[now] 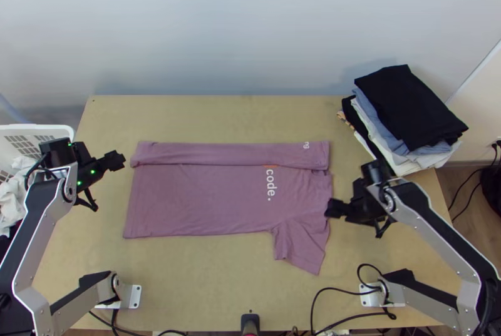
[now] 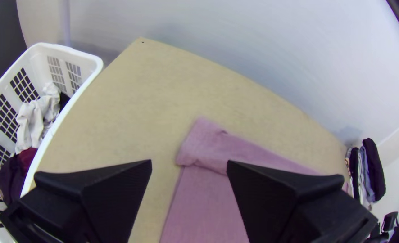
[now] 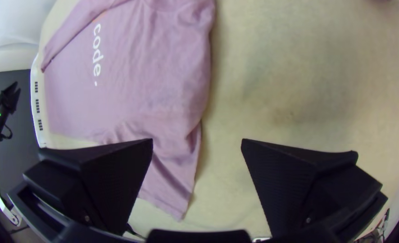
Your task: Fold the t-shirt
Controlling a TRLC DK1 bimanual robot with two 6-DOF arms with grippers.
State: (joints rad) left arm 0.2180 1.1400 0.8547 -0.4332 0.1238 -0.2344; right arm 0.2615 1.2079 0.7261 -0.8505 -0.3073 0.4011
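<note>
The mauve t-shirt (image 1: 200, 198) lies flat mid-table, its far long side folded over in a strip (image 1: 232, 153); the near sleeve (image 1: 302, 245) spreads toward the table's near edge. My left gripper (image 1: 119, 159) is just left of the shirt's hem end. In the left wrist view the left gripper (image 2: 188, 164) stands open, with the shirt (image 2: 208, 202) partly behind one finger. My right gripper (image 1: 332, 209) is at the shirt's collar end, by the near shoulder. Open, the right gripper (image 3: 197, 143) shows in the right wrist view with the shirt (image 3: 154, 85) below, nothing held.
A stack of folded clothes (image 1: 407, 111) stands at the table's far right corner. Beyond the left edge is a white basket (image 1: 59, 129) with clothes in it. Black cables (image 1: 338, 289) lie along the near edge.
</note>
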